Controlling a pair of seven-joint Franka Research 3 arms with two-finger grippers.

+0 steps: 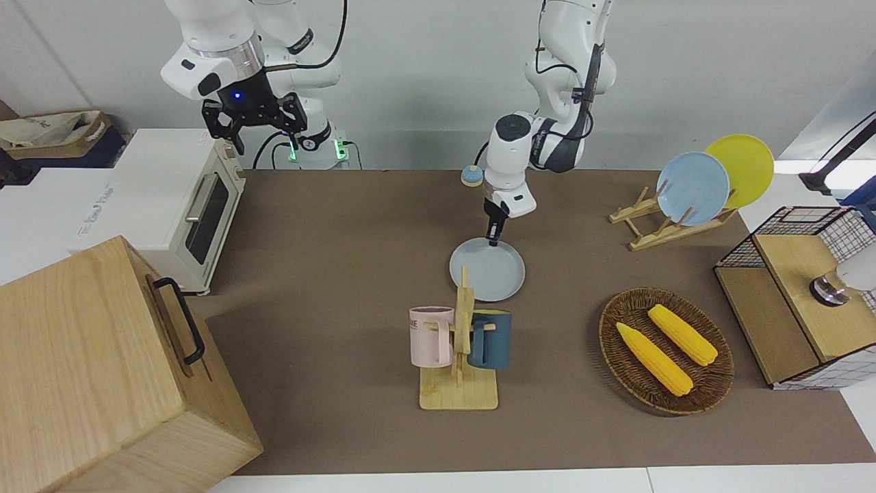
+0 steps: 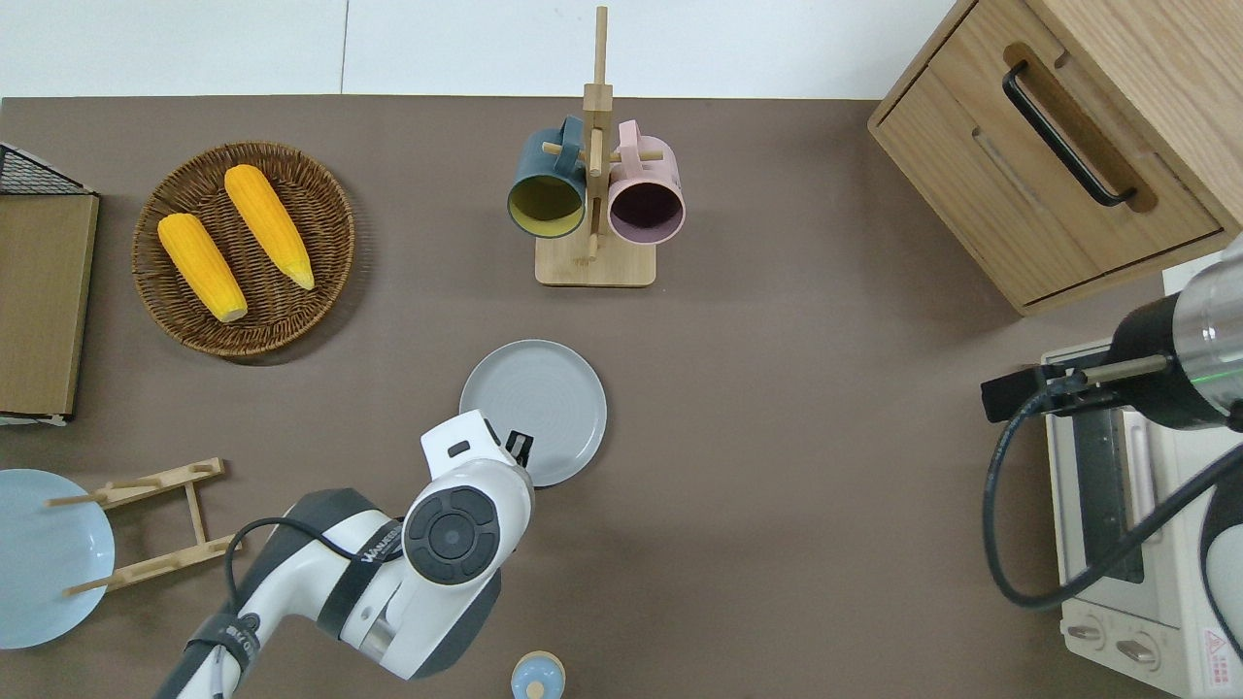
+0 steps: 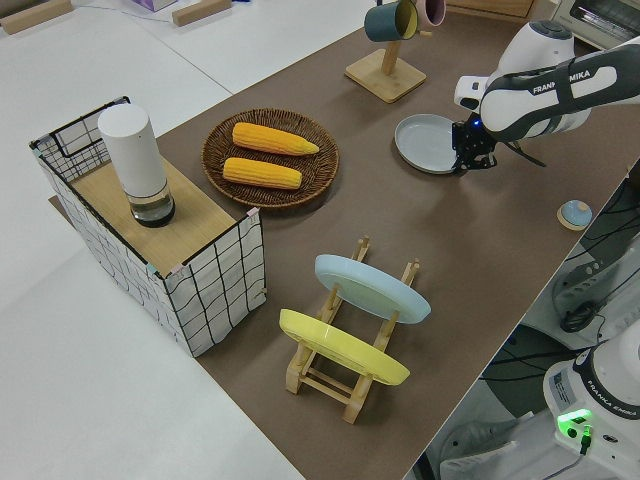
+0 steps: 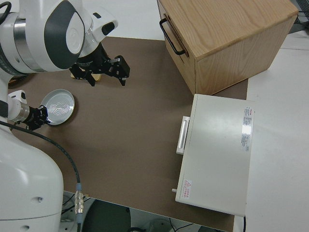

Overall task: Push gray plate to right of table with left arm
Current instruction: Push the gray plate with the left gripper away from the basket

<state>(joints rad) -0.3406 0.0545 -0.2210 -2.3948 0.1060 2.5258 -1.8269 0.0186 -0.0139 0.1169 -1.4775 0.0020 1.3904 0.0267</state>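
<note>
The gray plate point(image 1: 487, 270) lies flat on the brown table point(image 1: 342, 233), a little nearer to the robots than the mug rack; it also shows in the overhead view point(image 2: 533, 413) and the left side view point(image 3: 425, 143). My left gripper point(image 1: 492, 239) points down, fingers shut, with its tip touching the plate's rim on the side nearest the robots. It also shows in the overhead view point(image 2: 520, 449). My right gripper point(image 1: 253, 127) is open, and that arm is parked.
A wooden mug rack point(image 1: 460, 342) holds a pink and a dark blue mug. A wicker basket point(image 1: 665, 349) holds two corn cobs. A plate rack point(image 1: 691, 192) holds a light-blue and a yellow plate. A toaster oven point(image 1: 185, 205), a wooden cabinet point(image 1: 102, 370) and a small bell point(image 1: 471, 176) also stand here.
</note>
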